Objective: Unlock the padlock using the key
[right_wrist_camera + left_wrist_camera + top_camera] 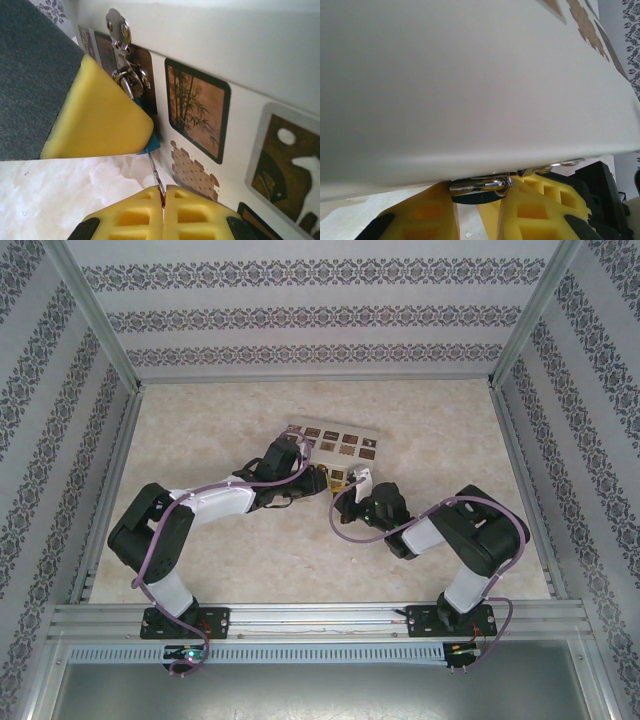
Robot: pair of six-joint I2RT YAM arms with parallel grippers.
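Item: padlock (152,142), teal, tiny. Loc.: hung by silver shackle (128,84) from hasp (119,27) on side wall of white box (338,444) w/ brown picture squares, mid surface (200,430). L fingers (535,202), yellow: clamped on padlock body, one per side. R fingers (192,215): clenched on thin silver key (154,170), blade pointing up to padlock underside; tip at or inside keyway, can't tell which. Both arms converging at box near side.

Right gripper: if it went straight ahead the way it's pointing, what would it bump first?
Probably the padlock: the thin key pinched in the right gripper points at its teal underside, just ahead. The tip may already touch it. The white box lies behind.
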